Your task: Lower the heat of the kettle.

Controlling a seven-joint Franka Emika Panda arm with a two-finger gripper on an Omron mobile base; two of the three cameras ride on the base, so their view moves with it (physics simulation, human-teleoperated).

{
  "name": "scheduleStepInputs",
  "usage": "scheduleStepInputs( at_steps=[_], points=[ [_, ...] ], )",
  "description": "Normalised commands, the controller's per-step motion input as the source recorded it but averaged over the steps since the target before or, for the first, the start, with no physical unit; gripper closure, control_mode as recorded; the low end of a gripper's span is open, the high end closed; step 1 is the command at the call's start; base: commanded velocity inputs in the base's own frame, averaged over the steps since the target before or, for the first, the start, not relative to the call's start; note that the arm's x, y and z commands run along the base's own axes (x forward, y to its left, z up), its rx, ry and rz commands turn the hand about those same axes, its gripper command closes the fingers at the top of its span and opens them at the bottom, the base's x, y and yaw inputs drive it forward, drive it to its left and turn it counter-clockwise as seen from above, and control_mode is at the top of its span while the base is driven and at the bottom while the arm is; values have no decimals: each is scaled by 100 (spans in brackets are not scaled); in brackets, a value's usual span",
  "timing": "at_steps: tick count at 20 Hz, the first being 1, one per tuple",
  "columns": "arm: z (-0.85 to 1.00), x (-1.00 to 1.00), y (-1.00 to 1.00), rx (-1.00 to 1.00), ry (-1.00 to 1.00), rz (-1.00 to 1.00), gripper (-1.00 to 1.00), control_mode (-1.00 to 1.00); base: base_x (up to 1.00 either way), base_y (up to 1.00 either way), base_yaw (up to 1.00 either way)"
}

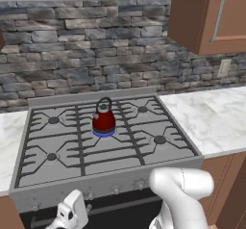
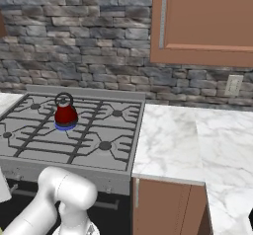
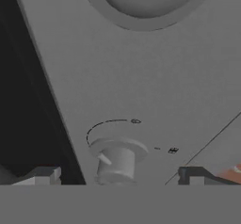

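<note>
Right in front of the hand camera sits a small grey knob [image 3: 116, 162] on the stove's front panel [image 3: 141, 86]. The jaws [image 3: 120, 177] are open wide, with one dark tip on each side of the knob. They hold nothing, and I cannot tell if they touch it. A thin curved line with little marks runs around the knob. A bigger round knob [image 3: 146, 4] sits farther along the panel.

Up on the stove [image 1: 108, 132], the kettle [image 1: 104, 119] stands upright on the middle burner. It is red with a blue ring of flame under it and a thin loop handle. White marble bench [image 2: 170, 140] lies beside the stove's right edge.
</note>
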Motion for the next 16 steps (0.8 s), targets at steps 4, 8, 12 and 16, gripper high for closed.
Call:
scheduleStepInputs(
  at_steps=[4,8,12,16],
  points=[
    [1,4,-12,4,-8,0,-100,-100,0,0,0],
    [0,16,-7,4,0,0,-100,-100,0,0,0],
    [0,20,0,5,-1,3,-100,-100,0,0,0],
    [0,21,-1,5,-1,5,-100,-100,0,0,0]
  ],
)
